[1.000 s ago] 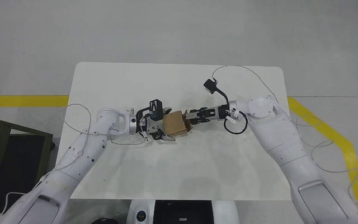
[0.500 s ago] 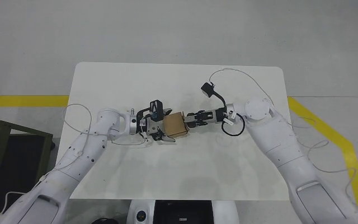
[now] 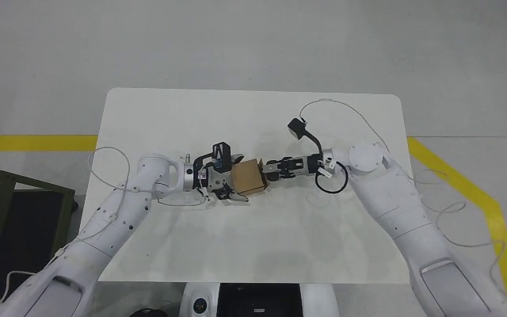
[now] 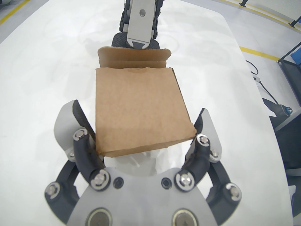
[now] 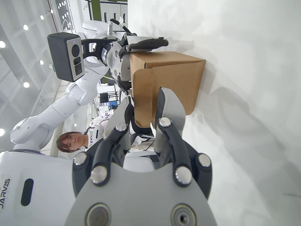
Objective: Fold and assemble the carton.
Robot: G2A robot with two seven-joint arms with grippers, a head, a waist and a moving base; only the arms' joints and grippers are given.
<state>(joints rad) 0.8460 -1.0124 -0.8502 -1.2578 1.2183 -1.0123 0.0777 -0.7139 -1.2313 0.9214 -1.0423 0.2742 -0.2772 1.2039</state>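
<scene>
Carton sits mid-frame in the top view, on the table, between both grippers.

Left gripper has its fingers spread to the carton's width, 1 pad on each near corner, so it is holding the body.

Right gripper is at the far end with its fingers narrow. The end flap runs between them and is not pinched yet.

Handling, as I judge it:
- Thin brown card, light and hollow. The walls will bow under squeeze and the flaps spring back.
- Not slippery against the ribbed pads.
- Best hold is at corners and creases, where the card is stiffest. Keep off mid-panel.
- Pinch the flap near its free edge and fold it along the crease, with the left gripper bracing.

Versus 1 s ago:
- The right wrist sits slightly lower in the top view and the gripper is closer in to the carton.
- The flap sticks out less on the right.
- Left gripper and carton body are about where they were.
</scene>
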